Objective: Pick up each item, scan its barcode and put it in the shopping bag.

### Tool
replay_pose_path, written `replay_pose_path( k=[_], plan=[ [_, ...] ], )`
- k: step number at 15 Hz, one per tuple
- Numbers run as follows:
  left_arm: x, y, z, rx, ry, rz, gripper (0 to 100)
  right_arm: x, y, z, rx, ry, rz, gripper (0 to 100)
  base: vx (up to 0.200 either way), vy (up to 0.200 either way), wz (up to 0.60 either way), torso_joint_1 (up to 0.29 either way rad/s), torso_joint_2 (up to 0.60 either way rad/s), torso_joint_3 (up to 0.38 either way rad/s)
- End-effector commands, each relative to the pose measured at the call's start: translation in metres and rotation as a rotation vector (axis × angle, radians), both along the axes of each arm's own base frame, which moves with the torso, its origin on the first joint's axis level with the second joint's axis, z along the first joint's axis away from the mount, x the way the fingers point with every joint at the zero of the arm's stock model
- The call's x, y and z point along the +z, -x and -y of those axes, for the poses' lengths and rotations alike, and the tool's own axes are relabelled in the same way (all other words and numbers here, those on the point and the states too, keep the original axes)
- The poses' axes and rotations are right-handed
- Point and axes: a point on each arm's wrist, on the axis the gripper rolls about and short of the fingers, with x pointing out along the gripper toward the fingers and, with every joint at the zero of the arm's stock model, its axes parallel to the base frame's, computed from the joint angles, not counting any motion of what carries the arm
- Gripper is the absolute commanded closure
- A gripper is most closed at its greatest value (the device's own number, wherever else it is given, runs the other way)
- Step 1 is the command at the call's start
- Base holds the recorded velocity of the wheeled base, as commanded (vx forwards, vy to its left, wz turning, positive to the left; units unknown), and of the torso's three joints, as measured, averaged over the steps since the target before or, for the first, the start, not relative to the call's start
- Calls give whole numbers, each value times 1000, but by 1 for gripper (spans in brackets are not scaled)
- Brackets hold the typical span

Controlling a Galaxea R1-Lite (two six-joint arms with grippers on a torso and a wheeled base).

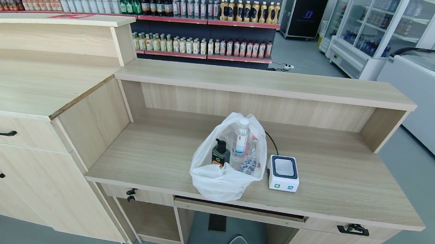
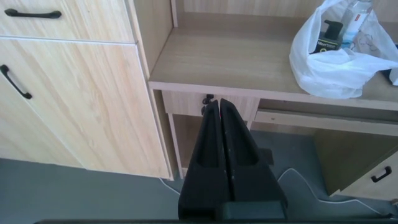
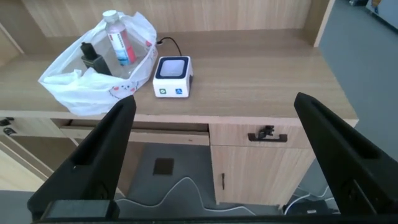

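Held high before the light wooden desk (image 1: 351,177) with left fingers (image 2: 211,143) squeezed together and right fingers (image 3: 106,149) spread wide, well clear of the white plastic shopping bag (image 1: 217,177) on it, holding a clear white-capped bottle (image 1: 241,137) and black pump bottle (image 1: 221,153).

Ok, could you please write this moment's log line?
clear bottle, pump bottle in shopping bag | scanner beside it | left gripper shut | right gripper open

Left gripper (image 2: 219,104): matte black, long wedge-shaped fingers (image 2: 241,149); right gripper (image 3: 214,99): same black, broad, tapered
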Motion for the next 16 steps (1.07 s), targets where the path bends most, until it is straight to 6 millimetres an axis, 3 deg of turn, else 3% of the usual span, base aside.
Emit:
replay_pose_path(
  k=[1,16],
  plan=[
    [0,0,0,1,0,0,100,0,0,0,4,1,-2,0,0,0,0,0,0,0],
    [0,0,0,1,0,0,100,0,0,0,-3,23,-2,0,0,0,0,0,0,0]
  ],
)
